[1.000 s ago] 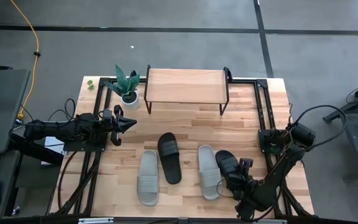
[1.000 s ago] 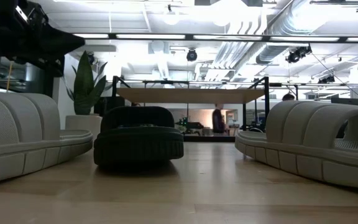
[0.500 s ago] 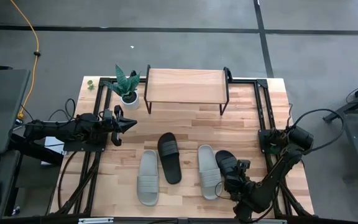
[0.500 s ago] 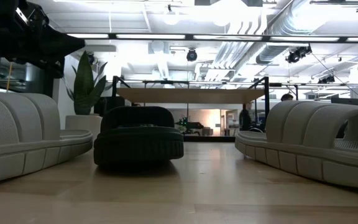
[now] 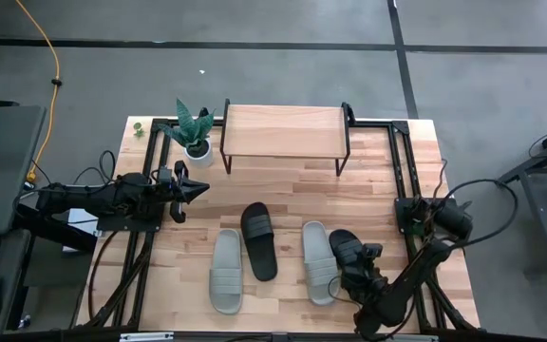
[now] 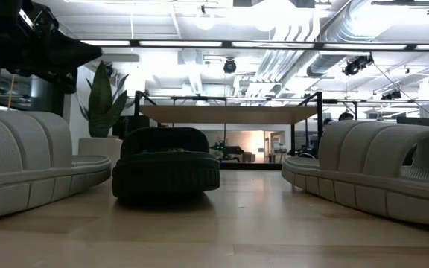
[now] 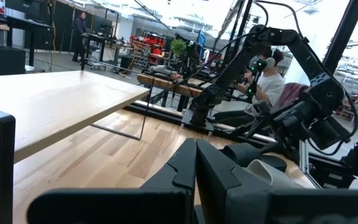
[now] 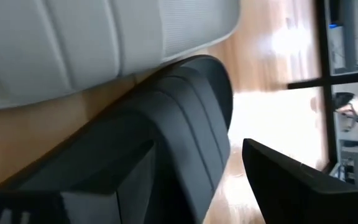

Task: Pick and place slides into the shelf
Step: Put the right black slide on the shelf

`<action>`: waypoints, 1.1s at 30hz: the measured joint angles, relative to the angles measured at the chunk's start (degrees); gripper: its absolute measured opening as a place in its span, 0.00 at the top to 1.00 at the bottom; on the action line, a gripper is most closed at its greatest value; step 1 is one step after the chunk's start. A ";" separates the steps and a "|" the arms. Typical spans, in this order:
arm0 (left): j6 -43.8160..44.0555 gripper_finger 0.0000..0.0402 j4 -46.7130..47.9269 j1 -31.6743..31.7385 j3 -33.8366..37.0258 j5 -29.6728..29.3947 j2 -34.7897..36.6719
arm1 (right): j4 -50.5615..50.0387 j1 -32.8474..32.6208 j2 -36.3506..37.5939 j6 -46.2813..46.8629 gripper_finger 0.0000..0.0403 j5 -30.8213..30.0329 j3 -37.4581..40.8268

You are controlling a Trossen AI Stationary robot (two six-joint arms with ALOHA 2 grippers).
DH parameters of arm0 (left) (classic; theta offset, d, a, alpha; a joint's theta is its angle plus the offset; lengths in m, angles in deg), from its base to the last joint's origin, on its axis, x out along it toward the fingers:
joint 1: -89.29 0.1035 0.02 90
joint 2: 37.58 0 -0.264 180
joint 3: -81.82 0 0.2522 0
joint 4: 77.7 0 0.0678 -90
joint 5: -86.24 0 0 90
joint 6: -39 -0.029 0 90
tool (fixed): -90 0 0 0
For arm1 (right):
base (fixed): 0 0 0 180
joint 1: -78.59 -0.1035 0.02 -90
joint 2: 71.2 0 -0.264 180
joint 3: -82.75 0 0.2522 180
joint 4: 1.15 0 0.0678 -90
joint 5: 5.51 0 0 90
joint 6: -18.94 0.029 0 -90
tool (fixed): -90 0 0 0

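Observation:
Four slides lie sole-down on the table's near half: a pale one (image 5: 226, 272), a black one (image 5: 259, 241), a second pale one (image 5: 318, 263) and a second black one (image 5: 345, 249). The shelf (image 5: 284, 132) stands at the far edge on thin black legs, with nothing on its plank. My right gripper (image 5: 366, 264) is low at the near right and open. Its fingers straddle the strap (image 8: 188, 127) of the right-hand black slide. My left gripper (image 5: 198, 190) waits shut over the table's left side. My right gripper has one finger (image 8: 104, 186) close against one side of the black slide's strap (image 8: 166, 155) and the other finger (image 8: 291, 180) apart from it. Whether the near finger touches the strap, I cannot tell. The slide lies flat on the table.
A potted plant (image 5: 195, 128) stands left of the shelf. Black frame rails (image 5: 402, 161) run along both table sides. Bare wood lies between the slides and the shelf. People show in the room beyond (image 7: 269, 78).
My right arm has turned its gripper a little over the right-hand black slide. The slides have stayed where they were.

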 joint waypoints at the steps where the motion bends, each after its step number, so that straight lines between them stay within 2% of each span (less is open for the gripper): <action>1: 0.00 1.00 0.00 0.00 0.00 0.00 0.00 | -0.48 0.02 -0.30 0.65 0.42 -0.38 0.00; 15: 0.00 1.00 -0.02 0.00 0.00 0.00 0.00 | -1.14 0.00 -1.05 2.91 0.45 -1.96 0.00; 20: 0.01 1.00 -0.02 0.00 0.00 0.00 0.00 | -1.11 0.00 -1.05 3.44 0.51 -4.49 0.00; 26: 0.00 1.00 -0.02 0.00 0.00 0.00 0.00 | -1.06 0.00 -1.05 3.44 0.60 -4.75 0.00; 33: 0.02 1.00 -0.02 0.00 0.00 0.00 0.00 | -0.79 0.00 -1.05 3.44 0.77 -4.24 0.00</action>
